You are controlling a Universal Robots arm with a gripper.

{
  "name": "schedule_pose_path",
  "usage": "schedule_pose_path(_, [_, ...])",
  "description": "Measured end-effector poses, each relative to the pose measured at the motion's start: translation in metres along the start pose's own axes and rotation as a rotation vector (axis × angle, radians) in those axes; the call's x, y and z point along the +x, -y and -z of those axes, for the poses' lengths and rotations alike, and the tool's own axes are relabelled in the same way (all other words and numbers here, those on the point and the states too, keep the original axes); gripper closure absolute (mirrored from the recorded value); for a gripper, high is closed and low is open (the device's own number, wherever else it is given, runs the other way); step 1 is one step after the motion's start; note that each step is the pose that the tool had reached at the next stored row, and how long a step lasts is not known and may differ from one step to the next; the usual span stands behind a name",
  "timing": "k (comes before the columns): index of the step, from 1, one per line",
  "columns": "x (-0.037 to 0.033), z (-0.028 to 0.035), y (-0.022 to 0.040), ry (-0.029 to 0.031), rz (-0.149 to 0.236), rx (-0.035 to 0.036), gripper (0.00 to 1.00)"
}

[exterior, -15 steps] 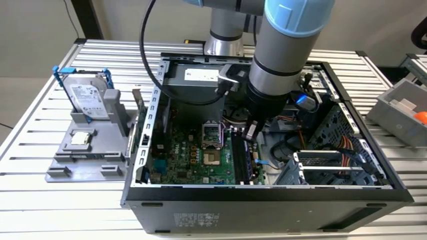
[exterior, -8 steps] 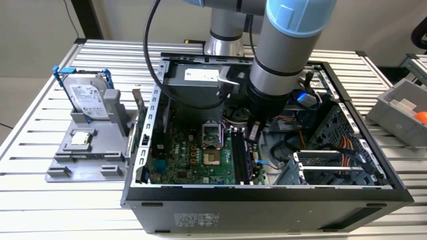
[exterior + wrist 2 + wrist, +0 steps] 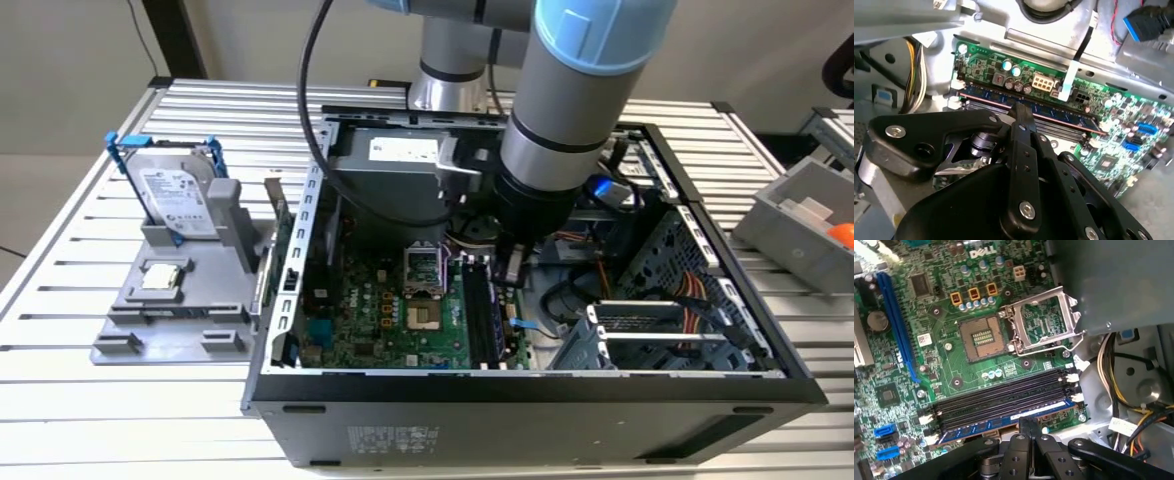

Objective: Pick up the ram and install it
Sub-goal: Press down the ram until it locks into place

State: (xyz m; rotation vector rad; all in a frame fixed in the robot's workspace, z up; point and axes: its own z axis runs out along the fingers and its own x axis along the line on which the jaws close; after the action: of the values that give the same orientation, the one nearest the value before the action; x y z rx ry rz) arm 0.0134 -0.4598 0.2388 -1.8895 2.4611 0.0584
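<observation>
The ram is a long dark blue stick with a pale label. It stands in the outermost memory slot of the green motherboard, parallel to the empty black slots. In the second wrist view the ram runs along the board's edge. My gripper is shut, and its black fingertips rest on the ram's top edge near the middle. In the exterior view the gripper reaches down inside the open computer case.
The processor socket lies open with its metal lid raised. Cables crowd the case wall beside the slots. Outside the case, a grey fixture holds a hard drive and a square chip. A grey bin stands at the exterior view's right.
</observation>
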Motion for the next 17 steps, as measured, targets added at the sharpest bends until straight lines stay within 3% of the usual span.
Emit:
schedule_pose_path(8, [-0.0001,0.0000,0.0004,-0.0009,0.123,-0.0066,1.00])
schedule_pose_path(17, [0.0000,-0.0024,0.0013,-0.0017,0.148,-0.0104,1.00])
